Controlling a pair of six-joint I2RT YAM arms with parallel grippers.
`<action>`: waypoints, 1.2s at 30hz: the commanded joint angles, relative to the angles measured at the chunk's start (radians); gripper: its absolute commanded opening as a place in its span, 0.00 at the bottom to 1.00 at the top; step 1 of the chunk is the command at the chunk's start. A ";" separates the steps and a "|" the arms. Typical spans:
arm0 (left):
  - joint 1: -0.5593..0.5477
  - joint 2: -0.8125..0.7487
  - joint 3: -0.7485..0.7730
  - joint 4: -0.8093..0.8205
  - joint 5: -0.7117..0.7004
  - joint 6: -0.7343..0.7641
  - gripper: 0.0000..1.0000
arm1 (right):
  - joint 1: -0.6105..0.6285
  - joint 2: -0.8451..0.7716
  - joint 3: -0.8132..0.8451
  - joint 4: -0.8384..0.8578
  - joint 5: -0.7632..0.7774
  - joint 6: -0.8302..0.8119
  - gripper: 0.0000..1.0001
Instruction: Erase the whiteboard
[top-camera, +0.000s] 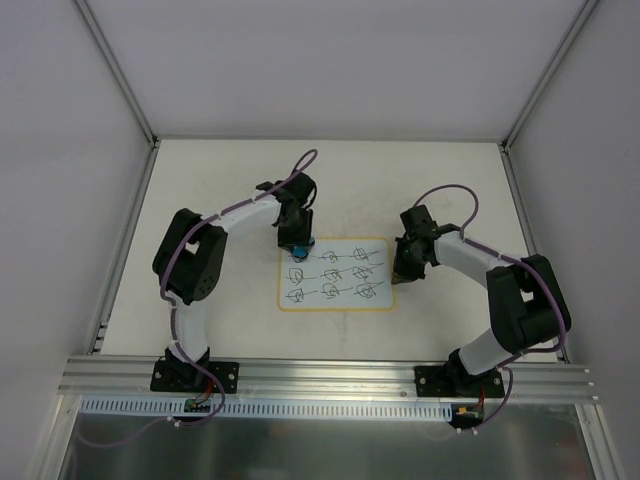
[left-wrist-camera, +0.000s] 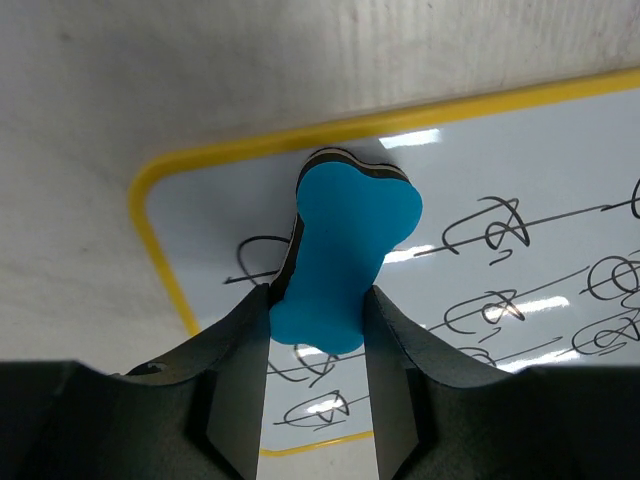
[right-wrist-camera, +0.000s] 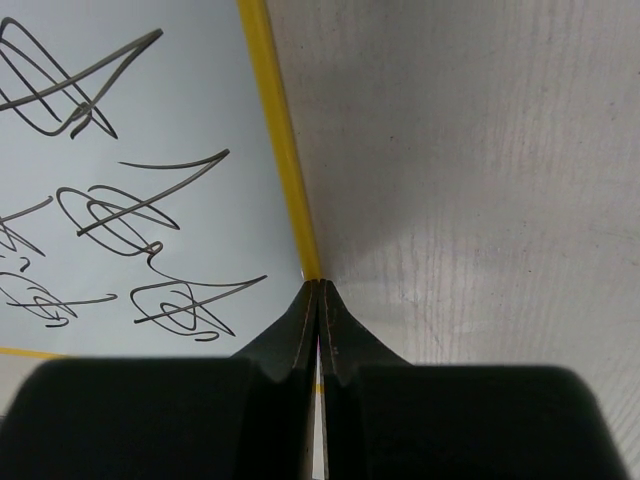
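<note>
L claw (left-wrist-camera: 320, 296) pins eraser (left-wrist-camera: 348, 240) on whiteboard (top-camera: 336, 295) corner; R claw (right-wrist-camera: 318, 292) closed at edge.

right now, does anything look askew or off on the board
Nothing stands out. The whiteboard lies flat and roughly straight, all its scribbles unwiped. The left hand grips a blue eraser at the board's far left corner, and the right hand is shut with its tips at the right rim.

Top camera looks steeply down on the whole counter (top-camera: 200, 180) from its near side; both wrist cameras sit close above the whiteboard (top-camera: 336, 273), which all three views share
</note>
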 joint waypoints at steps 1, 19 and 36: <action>-0.063 0.041 0.043 -0.014 -0.015 -0.044 0.05 | 0.011 0.036 0.005 0.005 0.025 0.008 0.00; -0.014 -0.010 -0.182 -0.026 -0.197 -0.088 0.00 | 0.014 0.007 -0.033 0.005 0.055 0.048 0.00; 0.029 -0.045 -0.152 -0.060 -0.158 -0.041 0.00 | 0.015 0.002 -0.031 0.008 0.059 0.054 0.00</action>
